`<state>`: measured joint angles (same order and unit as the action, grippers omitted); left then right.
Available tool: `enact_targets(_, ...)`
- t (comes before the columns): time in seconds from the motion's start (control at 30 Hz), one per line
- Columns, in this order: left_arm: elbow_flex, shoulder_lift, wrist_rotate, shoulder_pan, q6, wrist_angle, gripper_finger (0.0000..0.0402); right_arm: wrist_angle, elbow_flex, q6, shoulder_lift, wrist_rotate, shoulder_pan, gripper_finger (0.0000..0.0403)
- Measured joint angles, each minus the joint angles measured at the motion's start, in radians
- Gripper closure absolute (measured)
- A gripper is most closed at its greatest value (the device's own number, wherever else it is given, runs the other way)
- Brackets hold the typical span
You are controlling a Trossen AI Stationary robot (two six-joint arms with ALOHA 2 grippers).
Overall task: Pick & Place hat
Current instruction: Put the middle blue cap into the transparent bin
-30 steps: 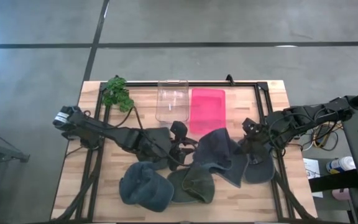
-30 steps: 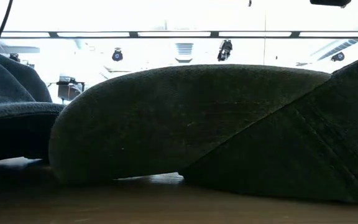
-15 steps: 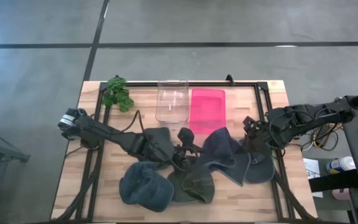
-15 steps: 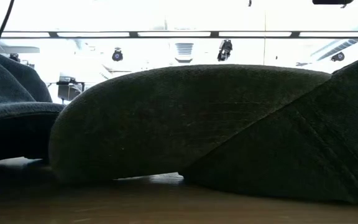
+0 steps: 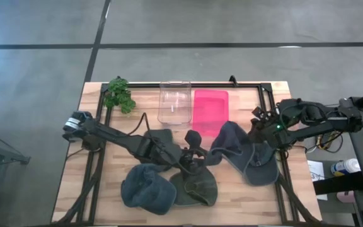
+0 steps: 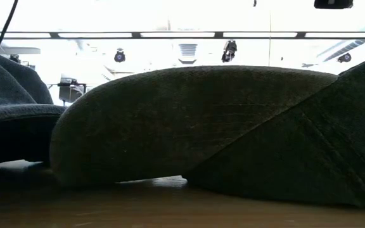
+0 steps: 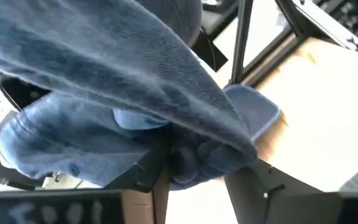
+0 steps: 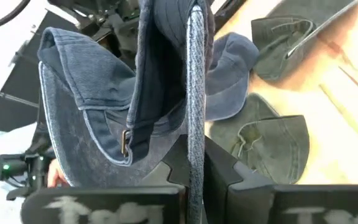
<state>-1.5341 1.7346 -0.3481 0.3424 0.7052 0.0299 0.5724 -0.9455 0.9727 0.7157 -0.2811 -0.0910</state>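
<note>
**Right pincer grips blue cap; left pincer among the hats**

The right pincer [image 5: 258, 130] is clamped on a blue-grey cap [image 5: 241, 153], pinching a fold of its fabric; in the right wrist view the cloth [image 8: 166, 93] hangs straight between the two dark fingers [image 8: 173, 163]. This cap is held up in the air over the right-hand part of the desk [image 5: 232, 202], just below the pink tray [image 5: 210, 110] in the picture.

The left pincer [image 5: 193, 153] reaches in at the desk's middle, over the hats there. Its wrist view shows blue cloth [image 7: 135, 106] pressed between its fingers, but whether they truly grip it I cannot tell.

An olive cap [image 5: 195, 187] lies at the front centre, touching a dark blue hat [image 5: 146, 191] to its left. A clear container [image 5: 174, 102] stands beside the pink tray, and a green plant [image 5: 119, 94] sits at the far left corner.
</note>
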Motion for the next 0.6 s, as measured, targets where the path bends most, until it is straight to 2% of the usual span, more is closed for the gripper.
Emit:
enact_targets(0.17,0.000,0.023,-0.002,0.002,0.001,-0.089,0.0321,-0.005,0.024,0.011,0.024,-0.026,0.000,0.0390)
enact_targets(0.33,0.000,0.028,-0.019,0.002,-0.003,-0.063,0.0370,-0.004,0.026,-0.001,0.045,-0.034,0.001,0.0390)
enact_targets(0.5,0.000,0.025,-0.082,0.000,-0.035,0.028,0.0375,0.002,0.026,0.001,0.038,-0.032,0.001,0.0385)
enact_targets(0.6,0.000,0.021,-0.092,0.000,-0.053,0.093,0.0375,0.007,0.026,0.016,0.033,-0.033,0.006,0.0360)
